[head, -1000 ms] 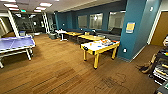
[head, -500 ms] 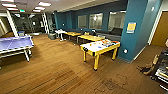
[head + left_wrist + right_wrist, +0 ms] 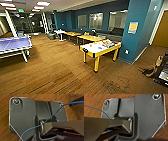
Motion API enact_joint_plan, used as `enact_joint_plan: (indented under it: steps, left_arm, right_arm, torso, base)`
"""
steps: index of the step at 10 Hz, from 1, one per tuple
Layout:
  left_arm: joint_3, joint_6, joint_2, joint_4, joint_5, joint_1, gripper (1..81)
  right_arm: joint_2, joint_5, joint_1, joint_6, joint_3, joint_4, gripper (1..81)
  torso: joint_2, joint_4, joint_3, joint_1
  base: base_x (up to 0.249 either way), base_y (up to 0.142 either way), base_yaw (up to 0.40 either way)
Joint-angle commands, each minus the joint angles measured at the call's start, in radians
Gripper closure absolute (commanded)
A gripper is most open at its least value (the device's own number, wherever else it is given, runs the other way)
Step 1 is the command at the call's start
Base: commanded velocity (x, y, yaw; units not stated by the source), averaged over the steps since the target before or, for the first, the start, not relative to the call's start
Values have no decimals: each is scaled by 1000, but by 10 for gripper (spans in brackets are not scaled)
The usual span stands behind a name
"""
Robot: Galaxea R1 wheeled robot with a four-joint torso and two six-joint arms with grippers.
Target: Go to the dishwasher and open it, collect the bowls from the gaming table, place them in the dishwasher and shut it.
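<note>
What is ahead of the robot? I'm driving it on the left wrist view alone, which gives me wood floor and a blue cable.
Observer: In the head view, a yellow-legged table with a white top stands ahead, slightly to the right.
Operator: Anything on it?
Observer: Small colored items lie toward its far end, too blurred to name.
Operator: And off to the left?
Observer: A blue ping-pong table stands there, well apart from the yellow one.
</note>
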Motion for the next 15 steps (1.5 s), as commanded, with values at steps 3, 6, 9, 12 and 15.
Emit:
enact_joint_plan:
  steps: [3,6,9,12,15]
  left_arm:
    - [11,-5,-2,-2,55,-40,10]
    - [11,-5,-4,-3,54,-40,10]
    - [11,-5,-4,-3,53,-40,10]
    - [11,-3,-4,-3,53,-40,10]
    - [11,-3,-2,-2,53,-40,10]
  right_arm:
    - [8,-50,43,-2,6,-5,10]
    - [8,-50,43,-2,6,-5,10]
    - [7,-50,43,-2,6,-5,10]
    - [7,-50,43,-2,6,-5,10]
    - [5,-50,41,-2,6,-5,10]
  torso:
    - [0,0,0,0]
    - [0,0,0,0]
    - [0,0,0,0]
    - [0,0,0,0]
    - [0,0,0,0]
  base:
    - [199,0,0]
    - [202,25,0]
    - [205,91,0]
    - [205,92,0]
    - [205,24,0]
